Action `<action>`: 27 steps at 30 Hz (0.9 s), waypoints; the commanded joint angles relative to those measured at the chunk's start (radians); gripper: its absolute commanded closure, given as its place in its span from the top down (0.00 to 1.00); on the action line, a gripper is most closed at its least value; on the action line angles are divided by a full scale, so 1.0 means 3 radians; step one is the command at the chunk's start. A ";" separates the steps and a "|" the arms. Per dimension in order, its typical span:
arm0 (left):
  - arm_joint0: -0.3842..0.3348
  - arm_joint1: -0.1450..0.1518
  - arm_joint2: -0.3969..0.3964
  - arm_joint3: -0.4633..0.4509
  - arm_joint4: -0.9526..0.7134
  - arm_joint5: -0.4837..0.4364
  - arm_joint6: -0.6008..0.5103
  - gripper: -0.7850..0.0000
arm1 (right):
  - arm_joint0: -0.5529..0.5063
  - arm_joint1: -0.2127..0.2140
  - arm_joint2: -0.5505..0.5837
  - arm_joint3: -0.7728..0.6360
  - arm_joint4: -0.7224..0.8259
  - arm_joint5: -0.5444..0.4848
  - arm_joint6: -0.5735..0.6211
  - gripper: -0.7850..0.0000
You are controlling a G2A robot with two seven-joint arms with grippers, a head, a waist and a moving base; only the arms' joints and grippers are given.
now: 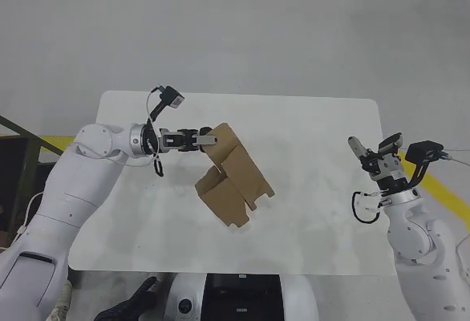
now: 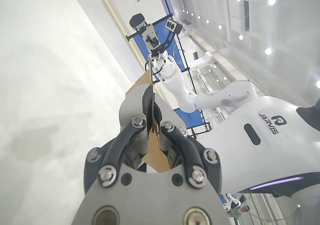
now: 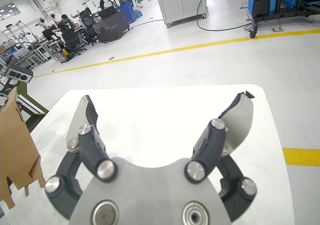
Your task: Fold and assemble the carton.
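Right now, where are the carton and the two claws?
carton (image 1: 237, 170), top view, its brown middle.
left claw (image 2: 151, 107), left wrist view, between its tips, pinching the carton.
right claw (image 3: 165, 99), right wrist view, gap between its open tips.

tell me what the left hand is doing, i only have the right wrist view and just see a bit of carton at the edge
Observer: The left hand is shut on an edge of the carton. Its wrist view shows cardboard pinched between both fingers.
Operator: where is the carton on the table
Observer: In the top view it is over the middle of the table, tilted, and held by the end nearest the left arm.
Operator: is my right hand near it
Observer: No. The right hand is at the table's right edge, well apart from the carton.
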 commanded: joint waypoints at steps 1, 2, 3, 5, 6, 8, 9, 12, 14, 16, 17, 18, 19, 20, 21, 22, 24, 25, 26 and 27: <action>0.0001 0.0000 -0.0001 0.0001 0.0001 0.0000 0.0000 0.00 | 0.0000 0.0000 0.0000 0.0000 0.0000 0.0000 0.0000 1.00; 0.0001 0.0000 -0.0001 0.0001 0.0001 0.0000 0.0000 0.00 | 0.0000 0.0000 0.0000 0.0000 0.0000 0.0000 0.0000 1.00; 0.0001 0.0000 -0.0001 0.0001 0.0001 0.0000 0.0000 0.00 | 0.0000 0.0000 0.0000 0.0000 0.0000 0.0000 0.0000 1.00; 0.0001 0.0000 -0.0001 0.0001 0.0001 0.0000 0.0000 0.00 | 0.0000 0.0000 0.0000 0.0000 0.0000 0.0000 0.0000 1.00; 0.0001 0.0000 -0.0001 0.0001 0.0001 0.0000 0.0000 0.00 | 0.0000 0.0000 0.0000 0.0000 0.0000 0.0000 0.0000 1.00; 0.0001 0.0000 -0.0001 0.0001 0.0001 0.0000 0.0000 0.00 | 0.0000 0.0000 0.0000 0.0000 0.0000 0.0000 0.0000 1.00; 0.0001 0.0000 -0.0001 0.0001 0.0001 0.0000 0.0000 0.00 | 0.0000 0.0000 0.0000 0.0000 0.0000 0.0000 0.0000 1.00; 0.0001 0.0000 -0.0001 0.0001 0.0001 0.0000 0.0000 0.00 | 0.0000 0.0000 0.0000 0.0000 0.0000 0.0000 0.0000 1.00; 0.0001 0.0000 -0.0001 0.0001 0.0001 0.0000 0.0000 0.00 | 0.0000 0.0000 0.0000 0.0000 0.0000 0.0000 0.0000 1.00; 0.0001 0.0000 -0.0001 0.0001 0.0001 0.0000 0.0000 0.00 | 0.0000 0.0000 0.0000 0.0000 0.0000 0.0000 0.0000 1.00; 0.0001 0.0000 -0.0001 0.0001 0.0001 0.0000 0.0000 0.00 | 0.0000 0.0000 0.0000 0.0000 0.0000 0.0000 0.0000 1.00; 0.0001 0.0000 -0.0001 0.0001 0.0001 0.0000 0.0000 0.00 | 0.0000 0.0000 0.0000 0.0000 0.0000 0.0000 0.0000 1.00; 0.0001 0.0000 -0.0001 0.0001 0.0001 0.0000 0.0000 0.00 | 0.0000 0.0000 0.0000 0.0000 0.0000 0.0000 0.0000 1.00; 0.0001 0.0000 -0.0001 0.0001 0.0001 0.0000 0.0000 0.00 | 0.0000 0.0000 0.0000 0.0000 0.0000 0.0000 0.0000 1.00; 0.0001 0.0000 -0.0001 0.0001 0.0001 0.0000 0.0000 0.00 | 0.0000 0.0000 0.0000 0.0000 0.0000 0.0000 0.0000 1.00; 0.0001 0.0000 -0.0001 0.0001 0.0001 0.0000 0.0000 0.00 | 0.0000 0.0000 0.0000 0.0000 0.0000 0.0000 0.0000 1.00; 0.0001 0.0000 -0.0001 0.0001 0.0001 0.0000 0.0000 0.00 | 0.0000 -0.0006 -0.0027 -0.0006 0.0193 -0.0062 0.0097 1.00; 0.0001 0.0000 -0.0001 0.0001 0.0001 0.0000 0.0000 0.00 | 0.0006 -0.0006 -0.0033 -0.0011 0.0271 -0.0093 0.0162 1.00; 0.0001 0.0000 -0.0001 0.0001 0.0001 0.0000 0.0000 0.00 | 0.0010 -0.0006 -0.0051 -0.0017 0.0377 -0.0155 0.0253 1.00; 0.0009 -0.0001 0.0000 -0.0006 0.0000 0.0010 0.0020 0.00 | 0.0015 -0.0004 -0.0061 -0.0016 0.0447 -0.0204 0.0349 1.00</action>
